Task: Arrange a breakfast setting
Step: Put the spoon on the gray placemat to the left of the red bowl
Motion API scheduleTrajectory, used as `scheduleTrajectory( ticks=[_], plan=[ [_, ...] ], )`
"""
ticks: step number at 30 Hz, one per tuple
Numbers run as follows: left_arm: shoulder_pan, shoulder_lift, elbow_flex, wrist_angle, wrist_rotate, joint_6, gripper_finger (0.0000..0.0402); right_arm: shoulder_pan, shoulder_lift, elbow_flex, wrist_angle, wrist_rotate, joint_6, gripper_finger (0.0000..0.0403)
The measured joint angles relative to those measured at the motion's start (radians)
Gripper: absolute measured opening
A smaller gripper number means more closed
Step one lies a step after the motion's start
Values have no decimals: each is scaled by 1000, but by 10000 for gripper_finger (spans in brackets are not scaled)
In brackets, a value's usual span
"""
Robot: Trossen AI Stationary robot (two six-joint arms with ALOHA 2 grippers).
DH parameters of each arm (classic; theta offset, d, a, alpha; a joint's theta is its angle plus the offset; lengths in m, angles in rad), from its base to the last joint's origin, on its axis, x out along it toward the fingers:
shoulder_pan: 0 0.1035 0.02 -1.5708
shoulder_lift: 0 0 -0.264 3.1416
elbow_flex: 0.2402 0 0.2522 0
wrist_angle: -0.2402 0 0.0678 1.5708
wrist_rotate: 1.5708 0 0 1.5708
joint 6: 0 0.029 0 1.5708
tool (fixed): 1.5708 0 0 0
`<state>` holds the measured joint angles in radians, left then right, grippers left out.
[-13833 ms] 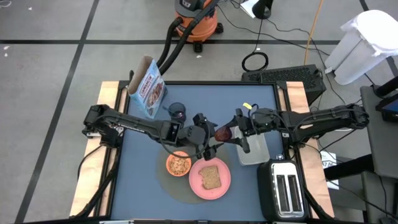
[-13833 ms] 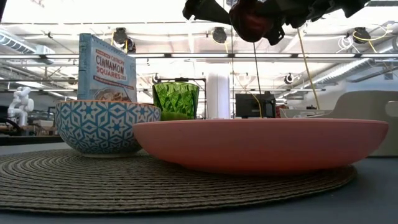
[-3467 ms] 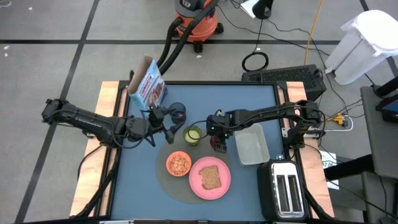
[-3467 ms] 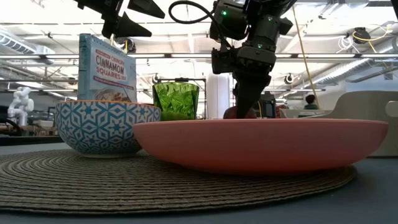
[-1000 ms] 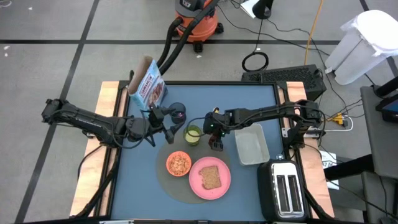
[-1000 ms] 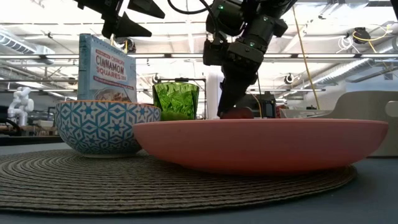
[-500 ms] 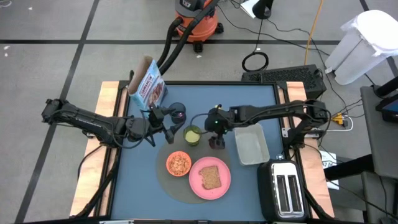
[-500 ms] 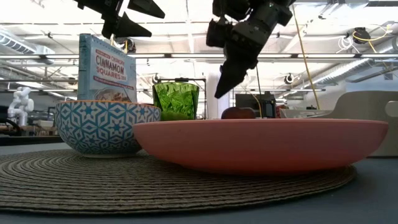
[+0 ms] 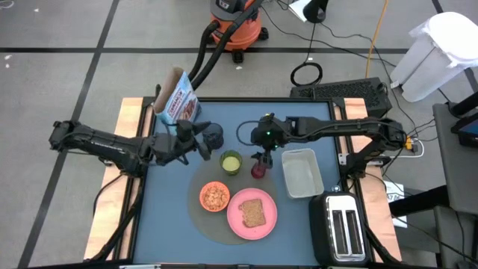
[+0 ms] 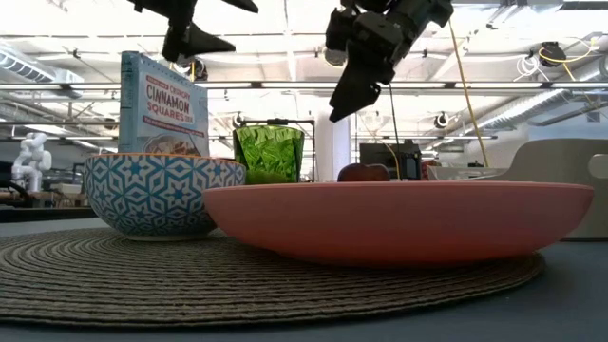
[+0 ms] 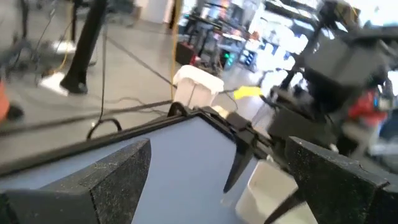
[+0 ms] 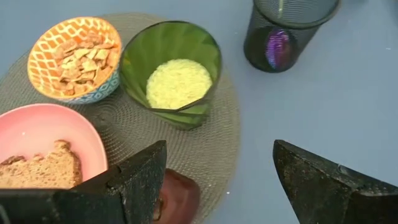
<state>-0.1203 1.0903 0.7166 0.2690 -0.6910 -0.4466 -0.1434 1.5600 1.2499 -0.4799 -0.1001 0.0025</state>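
The left claw [image 9: 200, 134] hovers spread beside the dark blue mug [image 9: 213, 136], perhaps because that is next to place. On the round grey mat [image 9: 196, 217] sit the small orange bowl [image 9: 215, 196], green cup [image 9: 231, 161] and pink plate [image 9: 252, 213]; the dark red fruit [image 9: 258, 169] rests at the mat's edge. The right claw [image 9: 261, 153] hangs released above it, judged a finished drop.

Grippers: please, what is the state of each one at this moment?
Left gripper: open, holding nothing, above the table near the dark blue mug.
Right gripper: open, empty, above the dark red fruit.
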Motion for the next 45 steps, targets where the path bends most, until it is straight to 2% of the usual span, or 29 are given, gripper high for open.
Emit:
scheduleTrajectory(
  ticks=[4, 10, 15, 23, 27, 31, 36, 45],
  plan=[
    [42, 0, 0, -40, 1, -181, 376, -13, 1, 0, -3, 0, 0, 288],
    [52, 0, 0, -185, 29, -408, 376, -13, 1, 0, -3, 0, 0, 288],
    [50, 0, 0, -372, 92, -600, 376, -13, 1, 0, -3, 0, 0, 288],
    [47, 6, 0, -688, 93, -852, 376, -13, 1, 0, -3, 0, 0, 288],
    [49, 21, 0, -747, 13, -875, 376, -13, 1, 0, -3, 0, 0, 288],
    [58, 59, 1, -736, -69, -875, 376, -13, 1, -1, -2, 0, 0, 288],
    [89, 131, 1, -722, -78, -877, 376, -13, 2, -1, -2, 0, 0, 288],
    [134, 236, 1, -604, -99, -844, 376, -13, 2, -1, -2, -1, 0, 288]
  ],
)
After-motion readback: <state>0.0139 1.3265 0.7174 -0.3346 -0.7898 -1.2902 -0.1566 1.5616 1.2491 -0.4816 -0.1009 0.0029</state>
